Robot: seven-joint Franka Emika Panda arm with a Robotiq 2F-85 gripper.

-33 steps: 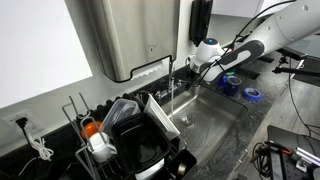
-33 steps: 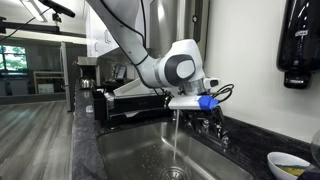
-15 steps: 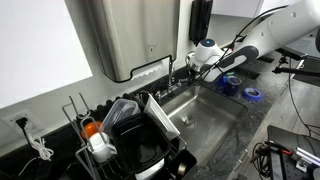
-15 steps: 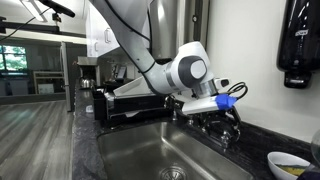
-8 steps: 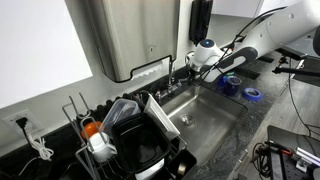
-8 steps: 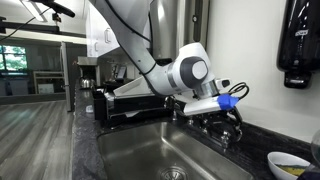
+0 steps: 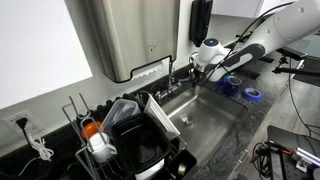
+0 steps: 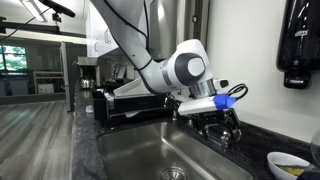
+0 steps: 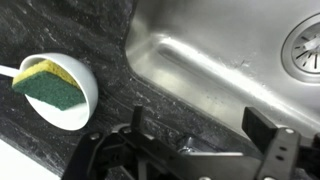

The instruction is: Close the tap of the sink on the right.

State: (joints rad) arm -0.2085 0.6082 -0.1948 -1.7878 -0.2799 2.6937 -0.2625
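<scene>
Wrist view: a white bowl (image 9: 78,108) with a sponge (image 9: 45,82) sits left of the steel sink (image 9: 225,60). In an exterior view, the chrome tap (image 8: 212,130), spout dry, stands at the bench's rear edge. The gripper (image 8: 218,113) sits directly over it, jaws spread wide; contact cannot be told.

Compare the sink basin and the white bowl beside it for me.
The sink is grey steel; the bowl is white. The sink is set into the dark counter; the bowl stands on it. The sink shows only its drain; the bowl holds a yellow-green sponge. Both open upward.
</scene>
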